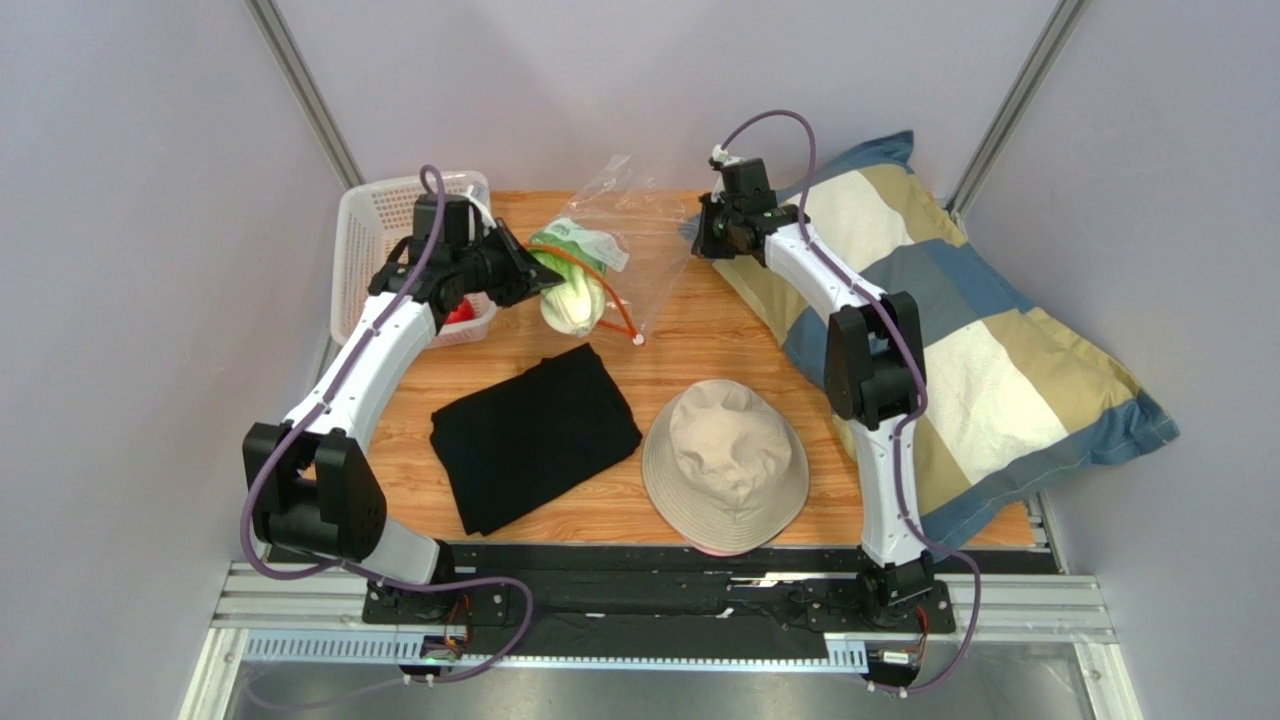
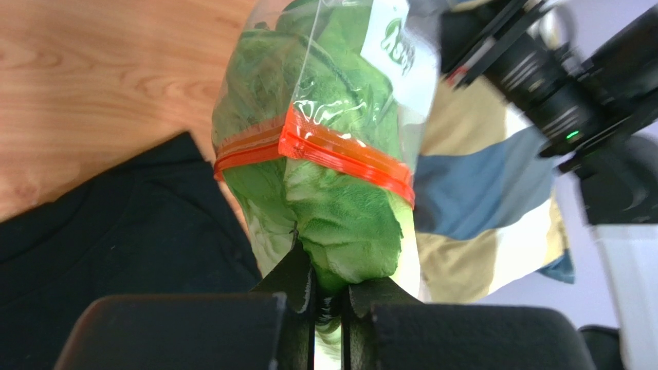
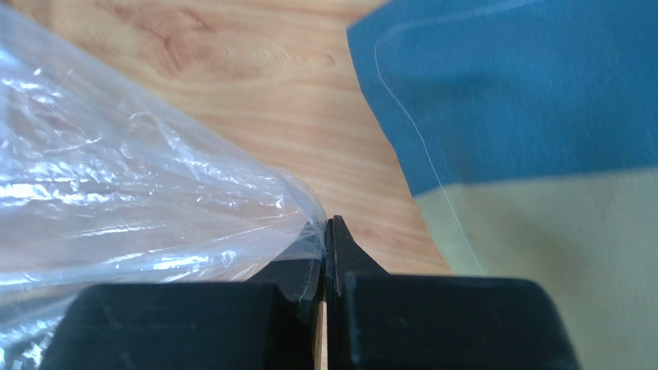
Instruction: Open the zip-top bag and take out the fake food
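A white basket (image 1: 361, 248) sits at the upper left of the wooden table (image 1: 706, 323), a black cloth (image 1: 534, 435) lies in the middle, a tan hat (image 1: 726, 465) is just right of it, and a big checked pillow (image 1: 977, 360) fills the right side.

You get an evenly bright top view, soft light from above, faint shadow at the bucket hat (image 1: 726, 465), left wrist view — white glare on the zip-top bag (image 2: 324, 108), right arm (image 2: 544, 89) behind it blurred, right wrist view — crinkled plastic blown out, foreground black.
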{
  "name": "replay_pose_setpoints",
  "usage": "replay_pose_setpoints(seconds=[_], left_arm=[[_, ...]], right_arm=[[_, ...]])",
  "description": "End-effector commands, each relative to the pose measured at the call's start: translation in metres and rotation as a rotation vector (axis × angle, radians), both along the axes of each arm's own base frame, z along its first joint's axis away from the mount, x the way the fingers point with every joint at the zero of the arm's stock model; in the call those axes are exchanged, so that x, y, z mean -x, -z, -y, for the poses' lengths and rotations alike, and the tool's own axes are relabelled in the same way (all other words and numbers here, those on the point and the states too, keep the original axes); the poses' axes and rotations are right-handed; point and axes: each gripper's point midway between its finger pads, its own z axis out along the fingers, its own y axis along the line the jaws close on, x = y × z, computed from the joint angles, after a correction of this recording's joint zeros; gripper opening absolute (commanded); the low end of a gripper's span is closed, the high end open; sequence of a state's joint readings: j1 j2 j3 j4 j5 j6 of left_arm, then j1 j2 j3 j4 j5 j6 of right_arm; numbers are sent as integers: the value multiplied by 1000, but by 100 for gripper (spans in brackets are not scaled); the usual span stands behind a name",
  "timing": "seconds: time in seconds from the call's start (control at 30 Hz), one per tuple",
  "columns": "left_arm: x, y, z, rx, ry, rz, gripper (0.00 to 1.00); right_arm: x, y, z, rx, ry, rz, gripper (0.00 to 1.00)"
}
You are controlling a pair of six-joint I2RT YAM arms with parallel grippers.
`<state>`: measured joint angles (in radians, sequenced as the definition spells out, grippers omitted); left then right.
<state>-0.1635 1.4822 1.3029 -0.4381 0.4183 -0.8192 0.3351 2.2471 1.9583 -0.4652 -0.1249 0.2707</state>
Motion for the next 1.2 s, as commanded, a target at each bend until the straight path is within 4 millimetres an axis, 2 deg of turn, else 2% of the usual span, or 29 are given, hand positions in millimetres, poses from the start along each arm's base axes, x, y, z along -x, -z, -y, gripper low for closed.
replay_pose_setpoints(seconds=[0.0,0.03,0.07,0.1,0.17,0.23,0.4,0.47,0.5,0.63,0.7,0.73,0.77,0.8,0.83,0.87,0.9,0.93,0.97,1.0,1.03,1.07,1.1,1.13,1.17], left_arm=[[31,36,-14,-92,64,-89,0],[38,44,-16,-114,94,-117,0],[52,57,-14,-116,137,-181,0],[59,62,-15,-135,167,-190,0],[73,67,-13,-131,209,-207,0],[85,70,-17,-166,244,-218,0],[114,63,-30,-249,290,-188,0],[130,57,-35,-263,285,-163,0],[134,52,-36,-260,273,-143,0],[142,23,-55,-311,124,4,0],[130,15,-79,-375,-21,49,0],[117,4,-84,-379,-69,112,0],[105,-2,-95,-397,-120,135,0],[95,-8,-101,-409,-149,143,0],[79,1,-106,-428,-160,100,0],[63,-15,-115,-443,-199,128,0],[51,-15,-120,-449,-214,118,0],[28,-2,-126,-452,-226,87,0],[11,-13,-128,-438,-241,108,0],[-4,-12,-149,-426,-298,88,0],[-24,7,-160,-423,-309,41,0],[-41,-5,-168,-425,-324,70,0],[-51,-3,-187,-443,-355,61,0],[-70,4,-197,-445,-365,47,0],[-80,5,-203,-432,-356,56,0]], right_arm=[[-22,-20,0,-92,94,-34,0],[-26,-11,-3,-102,107,-48,0],[-31,-12,-3,-115,127,-43,0],[-40,-25,-7,-147,151,-17,0],[-52,-14,-5,-155,204,-24,0],[-61,-19,-9,-201,236,-11,0],[-83,-27,-16,-284,301,64,0],[-90,-37,-23,-297,287,105,0],[-94,-24,-25,-290,281,93,1],[-89,-21,-40,-279,231,88,4],[-80,-10,-42,-257,214,58,6],[-75,-15,-46,-257,205,55,7],[-68,-5,-47,-247,205,21,8],[-64,-5,-48,-249,199,12,8],[-59,-14,-53,-262,181,12,8],[-54,-12,-52,-256,181,-6,11],[-50,-10,-53,-256,181,-23,14],[-46,-13,-54,-258,176,-33,18],[-39,-13,-53,-244,173,-59,24],[-35,-15,-52,-238,172,-69,37],[-32,-17,-52,-231,170,-78,43],[-24,-24,-50,-230,177,-97,58],[-20,-27,-50,-235,180,-111,67],[-13,-28,-50,-234,174,-129,80],[-8,-33,-50,-231,168,-136,89]])
